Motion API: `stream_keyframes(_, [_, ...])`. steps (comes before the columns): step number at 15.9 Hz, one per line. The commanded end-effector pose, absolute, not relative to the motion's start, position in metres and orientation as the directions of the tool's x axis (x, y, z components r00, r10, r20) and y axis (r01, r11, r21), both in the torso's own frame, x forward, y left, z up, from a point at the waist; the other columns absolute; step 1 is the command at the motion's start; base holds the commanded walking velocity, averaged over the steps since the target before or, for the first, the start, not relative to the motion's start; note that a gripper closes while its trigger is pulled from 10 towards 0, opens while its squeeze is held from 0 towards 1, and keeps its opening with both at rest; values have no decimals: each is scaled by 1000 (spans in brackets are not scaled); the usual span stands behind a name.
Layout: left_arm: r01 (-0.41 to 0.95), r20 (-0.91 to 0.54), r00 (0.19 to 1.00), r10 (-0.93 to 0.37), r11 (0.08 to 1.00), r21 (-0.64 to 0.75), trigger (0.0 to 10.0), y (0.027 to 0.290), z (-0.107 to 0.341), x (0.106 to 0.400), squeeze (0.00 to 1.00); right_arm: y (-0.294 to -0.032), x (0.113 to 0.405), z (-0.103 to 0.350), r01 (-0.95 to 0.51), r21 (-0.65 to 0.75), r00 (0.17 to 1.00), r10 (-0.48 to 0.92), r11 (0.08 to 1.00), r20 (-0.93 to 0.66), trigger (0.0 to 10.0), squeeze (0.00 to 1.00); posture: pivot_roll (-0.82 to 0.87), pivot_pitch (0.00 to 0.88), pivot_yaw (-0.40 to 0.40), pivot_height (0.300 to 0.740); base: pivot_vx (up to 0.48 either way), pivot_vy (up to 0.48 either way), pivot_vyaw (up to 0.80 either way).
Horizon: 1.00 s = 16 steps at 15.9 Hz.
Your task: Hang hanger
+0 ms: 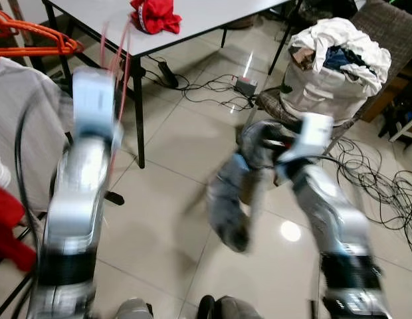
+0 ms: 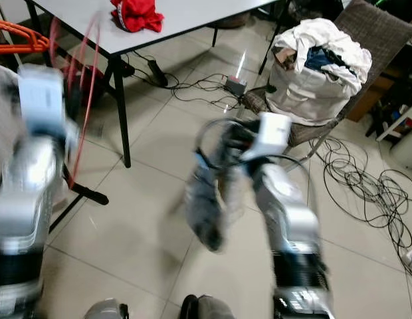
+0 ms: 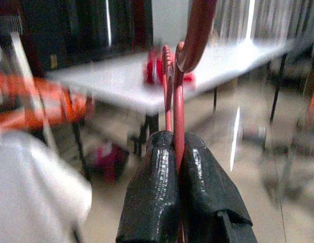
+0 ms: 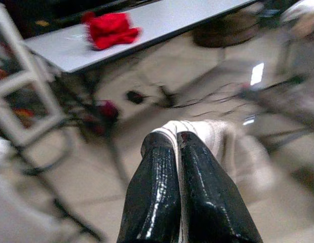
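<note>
My left gripper [image 3: 175, 139] is shut on the thin red hanger [image 3: 178, 101], whose hook curves up above the fingers. In the eye views the hanger [image 1: 119, 60] shows as blurred red lines above my raised left arm [image 1: 93, 100], next to the table leg. My right gripper [image 4: 177, 136] is shut on a pale grey-white garment [image 4: 212, 134]. That garment [image 1: 229, 199] hangs down, blurred, over the floor in front of me. Orange hangers [image 1: 33, 40] sit on a rack at the far left, above a white shirt [image 1: 20, 119].
A white table [image 1: 206, 20] stands ahead with a red cloth [image 1: 155, 14] on it. A bag heaped with laundry [image 1: 332, 66] rests on a chair at the right. Cables [image 1: 379, 179] trail over the tiled floor. The views are motion-blurred.
</note>
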<state>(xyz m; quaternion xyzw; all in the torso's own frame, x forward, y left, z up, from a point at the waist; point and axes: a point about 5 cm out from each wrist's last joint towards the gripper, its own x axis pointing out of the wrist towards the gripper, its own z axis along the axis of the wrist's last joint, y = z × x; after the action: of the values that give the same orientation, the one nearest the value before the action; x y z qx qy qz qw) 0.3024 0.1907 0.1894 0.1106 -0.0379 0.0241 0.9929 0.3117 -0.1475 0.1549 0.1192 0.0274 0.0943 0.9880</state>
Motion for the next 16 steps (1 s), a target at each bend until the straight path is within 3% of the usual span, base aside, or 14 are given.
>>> stream_keyframes(1, [1, 74, 997, -17, 979, 203, 10000, 179, 189, 291, 0, -159, 304, 182, -133, 139, 989, 123, 981, 77, 10000, 0, 12, 54, -121, 740, 0, 0, 0])
stream_keyframes(4, [13, 53, 998, -22, 987, 162, 10000, 168, 178, 275, 0, -165, 290, 190, -150, 112, 986, 141, 982, 88, 10000, 0, 5, 54, -112, 740, 0, 0, 0])
stream_keyframes(5, [23, 110, 993, -41, 987, 162, 10000, 161, 183, 272, 0, -169, 289, 192, -109, 130, 991, 97, 986, 90, 10000, 0, 6, 57, -116, 740, 0, 0, -425])
stream_keyframes(9, [83, 95, 991, -98, 985, 150, 10000, 138, 192, 277, 0, -187, 293, 194, 36, 226, 995, -57, 974, 87, 10000, 0, -4, 53, -94, 740, 60, 0, -800])
stream_keyframes(16, [50, 123, 990, -69, 987, 150, 10000, 147, 203, 279, 0, -195, 291, 189, 84, 221, 993, -100, 972, 66, 10000, 0, -4, 34, -91, 740, 314, 0, -800])
